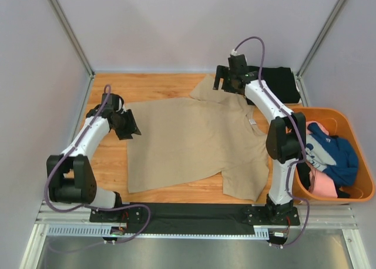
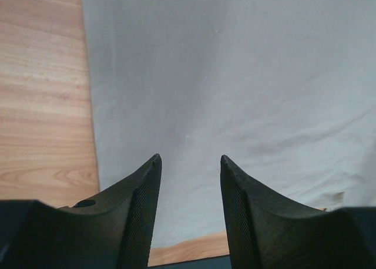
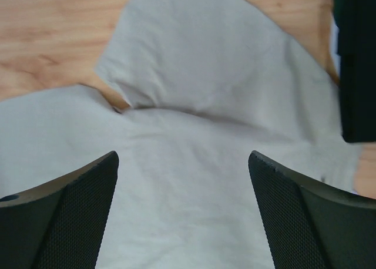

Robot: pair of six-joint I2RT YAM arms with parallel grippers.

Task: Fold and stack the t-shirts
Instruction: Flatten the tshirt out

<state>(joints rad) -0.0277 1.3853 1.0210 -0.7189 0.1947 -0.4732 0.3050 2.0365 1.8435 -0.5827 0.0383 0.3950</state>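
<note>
A large tan t-shirt (image 1: 194, 143) lies spread flat on the wooden table (image 1: 111, 157), its neck toward the right. My left gripper (image 1: 130, 128) is open and empty above the shirt's bottom hem at the left; the left wrist view shows the cloth (image 2: 235, 87) and its edge against the wood. My right gripper (image 1: 222, 81) is open and empty over the far sleeve (image 3: 194, 51). A folded black t-shirt (image 1: 282, 84) lies at the back right. A blue cartoon-print shirt (image 1: 332, 154) and a pink one (image 1: 323, 184) lie in the orange tub (image 1: 346, 119).
The orange tub stands at the right edge of the table beside the right arm. A black strip (image 1: 194, 217) runs along the near edge between the arm bases. White walls close in the back and sides.
</note>
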